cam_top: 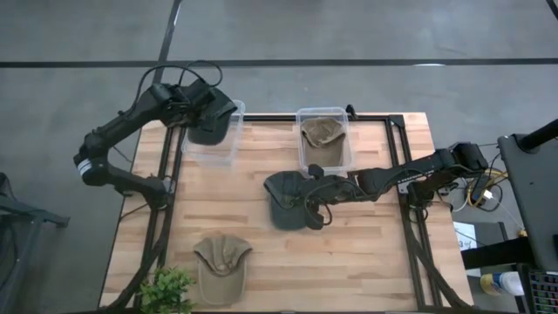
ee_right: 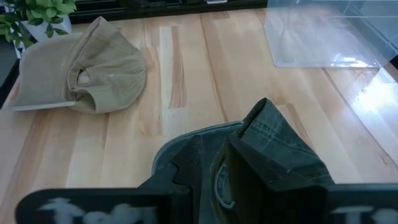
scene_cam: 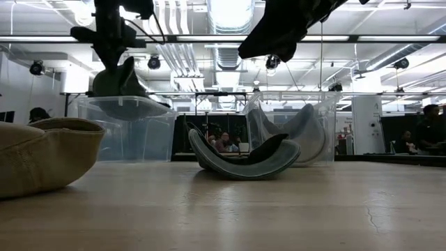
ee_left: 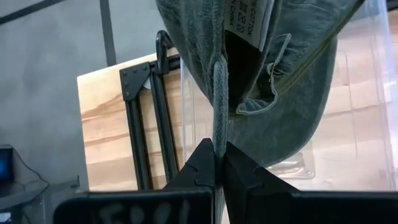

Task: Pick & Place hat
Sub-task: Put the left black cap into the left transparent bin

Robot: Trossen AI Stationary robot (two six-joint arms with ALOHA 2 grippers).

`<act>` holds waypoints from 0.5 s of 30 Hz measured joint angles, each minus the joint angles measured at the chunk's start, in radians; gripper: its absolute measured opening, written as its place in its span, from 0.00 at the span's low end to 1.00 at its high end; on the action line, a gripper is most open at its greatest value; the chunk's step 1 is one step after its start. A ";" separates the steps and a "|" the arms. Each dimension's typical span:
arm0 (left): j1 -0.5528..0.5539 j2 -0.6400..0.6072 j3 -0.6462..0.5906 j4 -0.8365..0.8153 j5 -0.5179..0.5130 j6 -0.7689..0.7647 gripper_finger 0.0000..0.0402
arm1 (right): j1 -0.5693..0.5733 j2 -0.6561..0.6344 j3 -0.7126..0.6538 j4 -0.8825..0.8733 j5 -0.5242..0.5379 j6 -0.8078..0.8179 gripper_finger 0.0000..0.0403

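A dark green hat (cam_top: pixel 215 122) hangs over the left clear bin (cam_top: pixel 209 155) at the table's far left, with my left gripper (ee_left: pixel 219 154) shut on it; the low view shows it (scene_cam: pixel 123 82) just above the bin's rim. A second dark green hat (cam_top: pixel 288 202) rests on the middle of the table, and my right gripper (cam_top: pixel 312 199) is well above it, from the right, part open. One tan hat (cam_top: pixel 323 133) lies in the right clear bin (cam_top: pixel 302 157). Another tan hat (cam_top: pixel 222 266) rests on the table near the front left. My left gripper pinches a narrow seamed band of the hat (ee_left: pixel 219 127) between its two fingertips. The fingers slant down from the table's left. The hat hangs clear below them, over the bin, with its label and inner side showing. My right gripper is above the table hat with nothing between its fingers, slanting down from the table's right. A fold of cloth stands up beside one finger (ee_right: pixel 267 177). The hat's underside lies on the table (scene_cam: pixel 240 167).
A small green plant (cam_top: pixel 166 292) stands at the table's front left corner. Black frame rails (cam_top: pixel 405 157) run along the table's sides. Bare wood (cam_top: pixel 366 262) lies at the front right. People show far off in the room behind the table.
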 joint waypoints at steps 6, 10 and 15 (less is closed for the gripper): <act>0.005 0.033 0.000 0.009 0.054 -0.003 0.02 | 0.000 0.000 0.000 0.000 0.000 0.001 0.16; 0.006 0.061 -0.002 0.009 0.099 -0.003 0.02 | 0.000 0.000 0.000 -0.007 -0.001 0.001 0.17; 0.007 0.098 -0.010 0.008 0.112 -0.001 0.02 | 0.000 0.000 0.000 -0.008 -0.001 -0.003 0.18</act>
